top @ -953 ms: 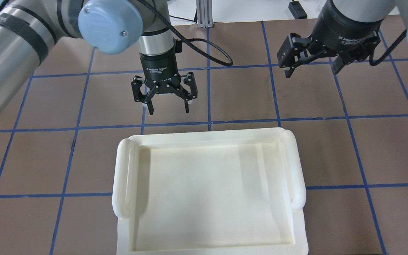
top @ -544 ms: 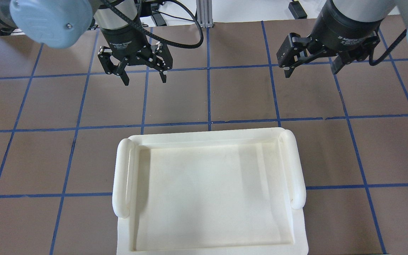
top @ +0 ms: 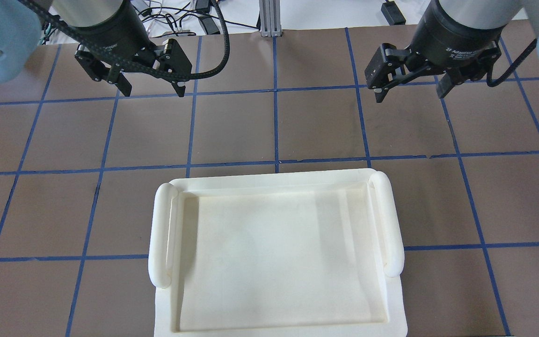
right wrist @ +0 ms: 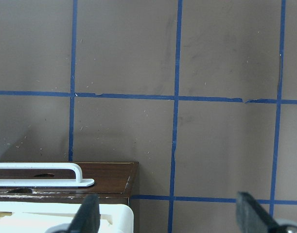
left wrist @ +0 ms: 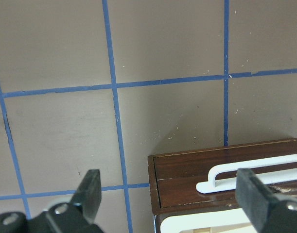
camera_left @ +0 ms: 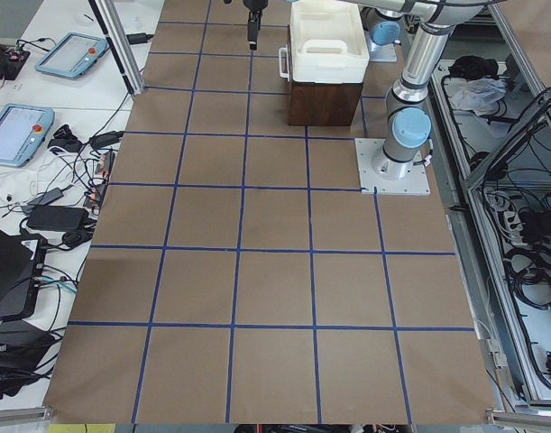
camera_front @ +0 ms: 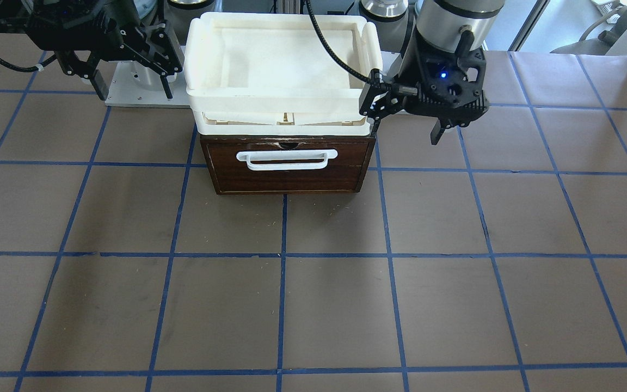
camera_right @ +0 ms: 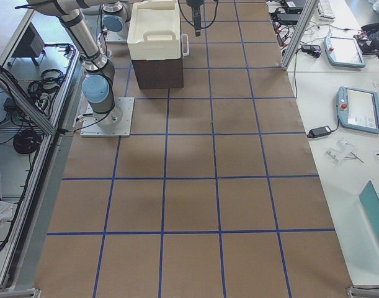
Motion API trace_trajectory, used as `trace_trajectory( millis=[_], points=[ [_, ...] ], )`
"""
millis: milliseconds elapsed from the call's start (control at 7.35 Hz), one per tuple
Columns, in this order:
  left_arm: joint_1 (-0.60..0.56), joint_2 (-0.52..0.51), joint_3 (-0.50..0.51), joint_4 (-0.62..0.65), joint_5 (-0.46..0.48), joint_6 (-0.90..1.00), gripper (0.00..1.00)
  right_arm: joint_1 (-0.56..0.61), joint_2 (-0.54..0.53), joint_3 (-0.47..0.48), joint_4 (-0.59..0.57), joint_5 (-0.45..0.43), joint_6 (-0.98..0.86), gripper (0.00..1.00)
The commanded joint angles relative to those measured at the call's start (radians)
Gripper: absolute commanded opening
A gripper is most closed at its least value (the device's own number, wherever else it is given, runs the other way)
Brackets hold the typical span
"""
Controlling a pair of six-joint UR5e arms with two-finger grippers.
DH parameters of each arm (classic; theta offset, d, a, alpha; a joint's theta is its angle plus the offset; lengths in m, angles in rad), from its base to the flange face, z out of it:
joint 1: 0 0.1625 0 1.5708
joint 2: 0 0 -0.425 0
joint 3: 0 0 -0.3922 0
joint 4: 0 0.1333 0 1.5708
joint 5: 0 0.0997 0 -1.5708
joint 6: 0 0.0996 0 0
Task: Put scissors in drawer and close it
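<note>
Exterior front-facing view, nearest first: the brown table (camera_front: 313, 305) with its blue tape grid runs up to the drawer (camera_front: 292, 177). Its dark wooden front sits flush with the case, and the white bar handle (camera_front: 286, 159) faces the camera. Where the scissors are I cannot tell. On top of the case stand stacked white trays (camera_front: 275, 100), the upper one a shallow tray with rounded side grips.

Farther back, my two pincers hang on either side of that stack. My left gripper (camera_front: 404, 130) hovers just beside the trays' corner, fingers spread wide with nothing between them; from its wrist camera the drawer's corner and handle show between the tips. My right gripper (camera_front: 133, 87) hangs on the other side of the stack, jaws likewise wide apart and holding nothing, above the table.
</note>
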State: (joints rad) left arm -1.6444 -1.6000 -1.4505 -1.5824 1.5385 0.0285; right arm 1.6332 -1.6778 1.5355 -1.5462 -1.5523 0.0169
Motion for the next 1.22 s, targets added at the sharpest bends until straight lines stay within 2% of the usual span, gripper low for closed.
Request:
trace_trajectory(
  millis=[0,408,680,817,1089],
  points=[
    [0.057,0.043,-0.036,0.076,0.005,0.062,1.00,0.000,0.000,0.000,0.000,0.000,0.000,1.00],
    [0.055,0.046,-0.073,0.087,0.003,0.057,1.00,0.000,0.001,0.000,0.000,0.001,0.000,1.00],
    [0.055,0.054,-0.064,0.072,0.008,0.048,1.00,0.000,0.004,0.000,0.000,0.006,0.000,1.00],
    [0.055,0.048,-0.056,0.073,0.044,0.044,1.00,-0.001,0.003,0.000,0.000,0.001,-0.002,1.00],
    [0.058,0.043,-0.054,0.071,0.034,0.025,1.00,-0.001,0.003,0.000,0.000,0.003,0.000,1.00]
  ],
)
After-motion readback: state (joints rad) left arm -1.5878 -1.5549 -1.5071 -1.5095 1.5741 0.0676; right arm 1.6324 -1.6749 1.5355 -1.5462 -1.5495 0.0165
